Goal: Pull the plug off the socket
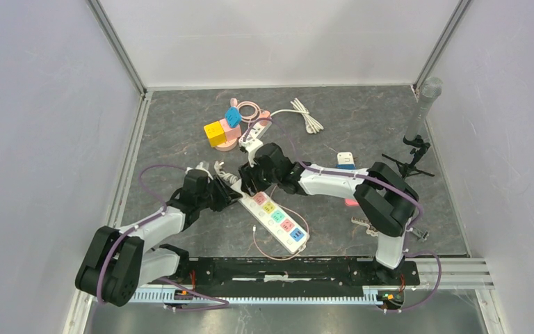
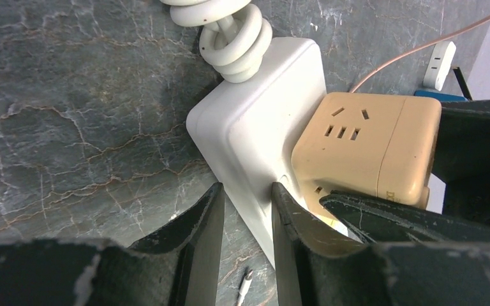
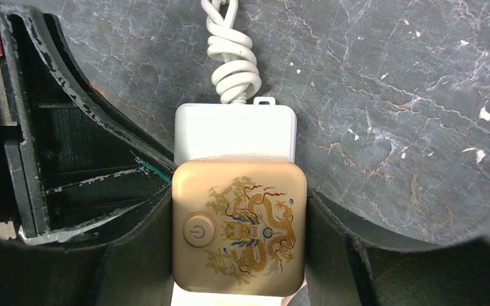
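Closest to us, our right hand [image 3: 239, 255] is closed on the beige plug [image 3: 239, 217], a finger pressed to each flank. Just beyond, low and central in frame, the plug looks fully seated on the white socket strip [image 3: 235, 131]. Our left hand [image 2: 247, 223], fingers narrowly parted, rests at the strip's edge, seemingly gripping it. We judge the grasp made and the pull not yet done.

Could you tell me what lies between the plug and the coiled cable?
Only bare white power strip separates the beige plug from the cable, in the right wrist view.
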